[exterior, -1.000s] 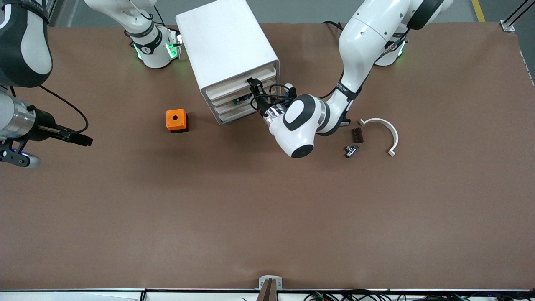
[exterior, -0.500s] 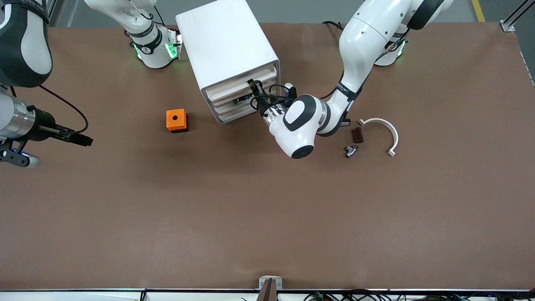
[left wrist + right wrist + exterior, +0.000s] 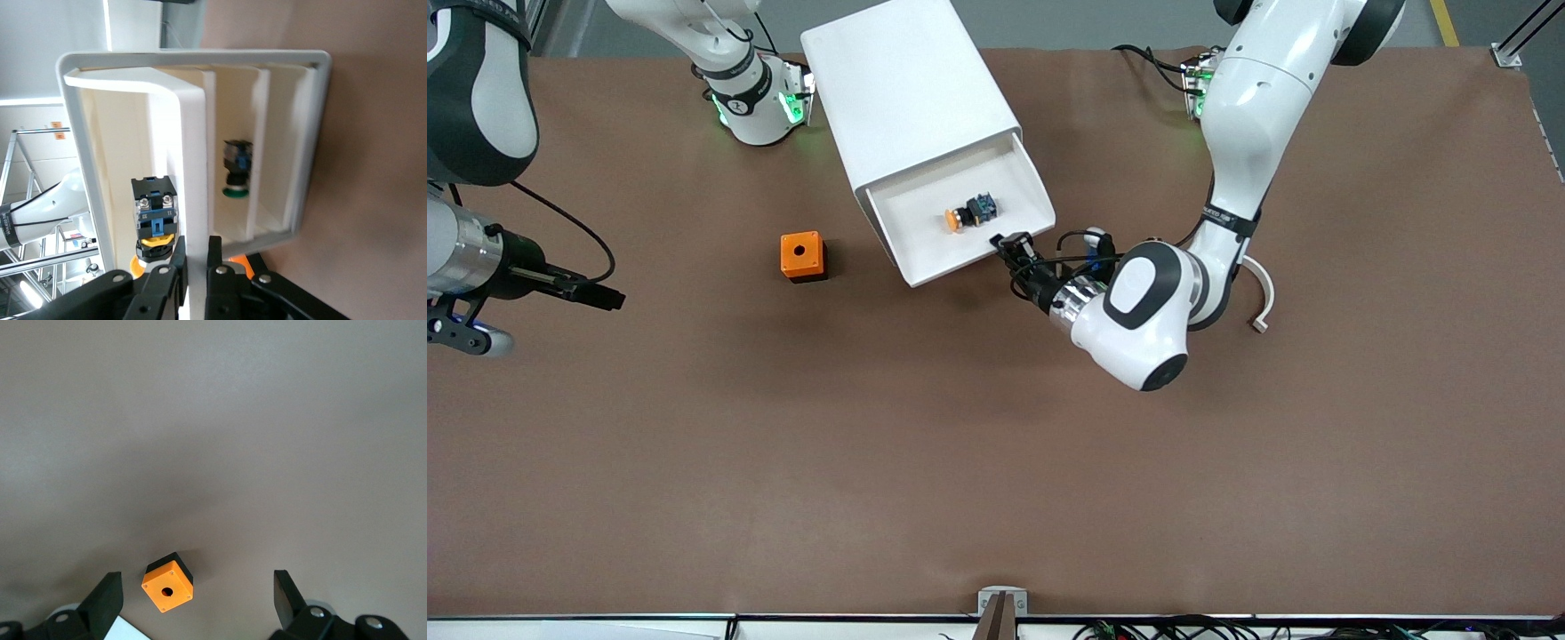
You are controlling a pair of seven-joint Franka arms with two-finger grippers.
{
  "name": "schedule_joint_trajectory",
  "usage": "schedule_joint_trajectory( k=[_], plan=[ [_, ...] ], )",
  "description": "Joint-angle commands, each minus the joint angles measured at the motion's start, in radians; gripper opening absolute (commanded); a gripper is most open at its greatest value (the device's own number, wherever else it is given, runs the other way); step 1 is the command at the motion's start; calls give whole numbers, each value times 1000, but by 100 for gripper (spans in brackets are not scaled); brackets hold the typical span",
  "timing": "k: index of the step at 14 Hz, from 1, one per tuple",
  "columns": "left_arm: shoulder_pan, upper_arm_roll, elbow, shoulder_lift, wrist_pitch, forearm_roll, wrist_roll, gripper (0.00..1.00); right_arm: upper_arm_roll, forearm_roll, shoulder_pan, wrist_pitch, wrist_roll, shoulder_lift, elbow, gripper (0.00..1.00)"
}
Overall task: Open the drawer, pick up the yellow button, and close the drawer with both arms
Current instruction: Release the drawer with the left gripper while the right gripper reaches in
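One drawer [image 3: 960, 218] is now pulled out of the white cabinet [image 3: 907, 98], upper middle of the front view; half a second ago it sat shut. The button [image 3: 965, 213] lies in it, uncovered. The left gripper [image 3: 1014, 244] sits at the drawer's front edge, just right of center. The right gripper [image 3: 609, 298] waits at the left edge.

Left wrist view: the fingers [image 3: 163, 290], bottom center, are clamped on the drawer front [image 3: 193, 200], with the button [image 3: 155, 217] just left of them.

Right wrist view: fingers [image 3: 103, 600] spread apart over the table [image 3: 267, 420], orange box [image 3: 168, 582] at bottom center. So opening's done; the grab comes next, I'd say.
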State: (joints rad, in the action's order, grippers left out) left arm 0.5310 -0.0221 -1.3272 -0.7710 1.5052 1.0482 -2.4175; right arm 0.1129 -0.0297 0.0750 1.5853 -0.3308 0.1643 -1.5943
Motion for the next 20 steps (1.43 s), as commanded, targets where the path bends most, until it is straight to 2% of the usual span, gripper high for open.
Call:
schedule_joint_trajectory(
  k=[1,2,3,4,7,9,13,16,20],
  plan=[
    [1,-12,29,-11,58,3,44,18,-2,-10,25,-15,-124,-11,2,100],
    [-3,-12,29,-16,69,3,57,43,-2,-10,49,-18,-185,-11,2,100],
    [-6,-12,25,-11,67,0,60,90,-2,-10,64,-18,-241,-11,4,100],
    [-19,-12,23,-8,58,-2,60,99,-2,-12,81,-18,-279,-11,4,100],
    [-63,-12,29,1,53,-2,60,99,-2,-48,136,-15,-413,-9,5,100],
    [-120,-19,31,6,53,-10,107,99,-2,-58,221,1,-567,-8,8,100],
    [-219,-19,31,15,10,-248,265,99,-2,-58,383,65,-825,3,0,100],
    [-233,-35,40,15,15,-426,331,99,-1,-58,480,90,-972,30,-1,100],
    [-233,-107,45,38,15,-546,565,99,-1,-56,604,183,-1198,41,-56,100]
  ],
)
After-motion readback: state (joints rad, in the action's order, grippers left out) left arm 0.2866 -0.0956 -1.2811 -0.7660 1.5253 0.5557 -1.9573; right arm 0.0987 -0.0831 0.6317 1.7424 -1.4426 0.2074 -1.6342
